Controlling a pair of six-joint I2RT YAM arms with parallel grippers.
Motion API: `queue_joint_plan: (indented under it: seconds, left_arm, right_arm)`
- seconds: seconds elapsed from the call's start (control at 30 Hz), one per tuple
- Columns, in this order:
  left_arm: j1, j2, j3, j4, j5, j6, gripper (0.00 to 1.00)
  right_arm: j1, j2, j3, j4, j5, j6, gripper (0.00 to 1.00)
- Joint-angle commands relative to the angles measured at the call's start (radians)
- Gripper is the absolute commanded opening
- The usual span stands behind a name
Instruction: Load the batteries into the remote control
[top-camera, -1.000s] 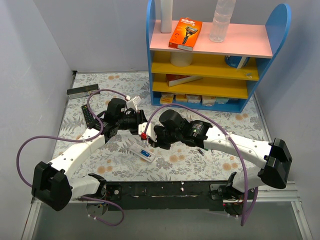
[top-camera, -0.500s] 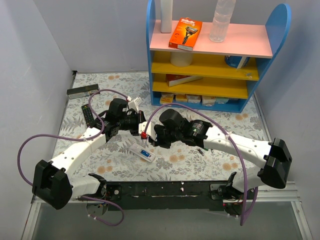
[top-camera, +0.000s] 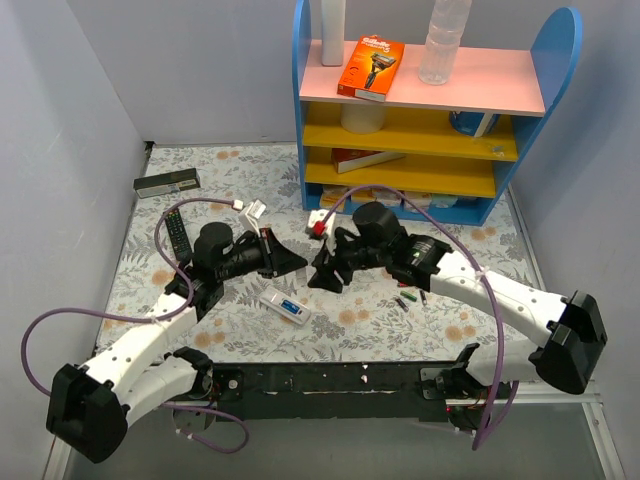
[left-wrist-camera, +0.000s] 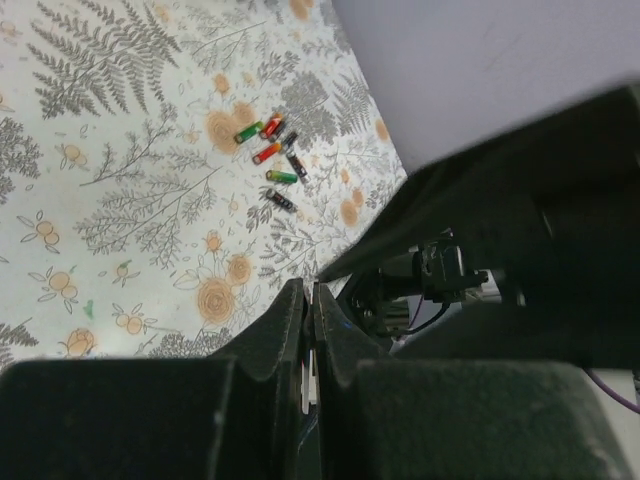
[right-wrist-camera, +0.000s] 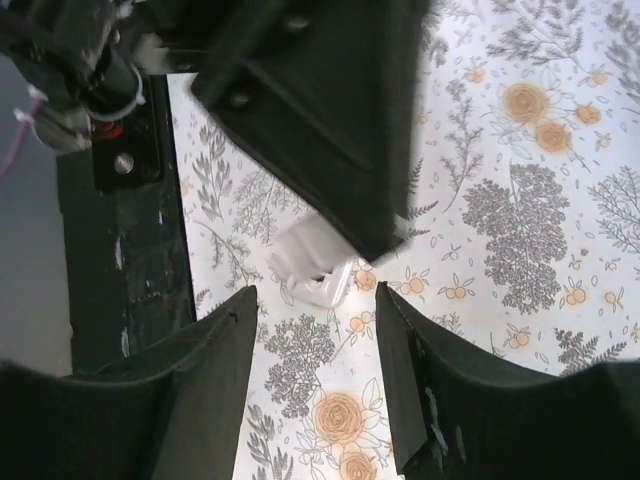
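The white remote control (top-camera: 285, 307) lies on the flowered cloth near the front, its blue-marked face up. In the right wrist view its end (right-wrist-camera: 320, 268) shows below the jaws, partly hidden by the left arm's dark finger. Several batteries (top-camera: 408, 298) with red, green and black wrappers lie loose to its right, also seen in the left wrist view (left-wrist-camera: 270, 150). My left gripper (top-camera: 290, 262) (left-wrist-camera: 310, 295) is shut on a thin white piece, apparently the back cover (left-wrist-camera: 307, 375). My right gripper (top-camera: 322, 275) (right-wrist-camera: 315, 290) stands open and empty just right of it.
A black remote (top-camera: 176, 232) and a long dark box (top-camera: 166, 182) lie at the far left. A blue shelf unit (top-camera: 430, 110) with an orange box (top-camera: 370, 67) and a bottle (top-camera: 443, 40) stands at the back. A black rail (top-camera: 330, 380) runs along the near edge.
The left gripper closed on the thin white piece while the two grippers were together. The right gripper then opened and drew back to the right; the left gripper stayed about where it was.
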Motion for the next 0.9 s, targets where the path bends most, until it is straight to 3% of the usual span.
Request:
queue_joint_plan:
  seconds: [0.0,0.2,0.27,0.67,0.87]
  left_arm:
    - [0.005,-0.102,-0.094,0.301,-0.003,-0.046,0.0]
    - [0.008,-0.144,-0.157,0.576,0.106,-0.038,0.0]
    - [0.008,-0.128,-0.143,0.602,0.148,-0.034,0.0]
    - [0.008,-0.013,-0.051,0.701,0.227,-0.03,0.0]
    - [0.006,0.004,-0.037,0.722,0.239,-0.032,0.0]
  right_arm:
    - [-0.14,-0.095,-0.088,0.224,-0.277,0.24,0.58]
    - [-0.282,-0.146,-0.209,0.55,-0.583,0.484,0.6]
    - [-0.289,-0.146,-0.217,0.606,-0.616,0.523,0.6]
    - [-0.271,-0.101,-0.148,0.603,-0.571,0.523,0.59]
    - [-0.248,-0.08,-0.137,0.591,-0.502,0.521,0.5]
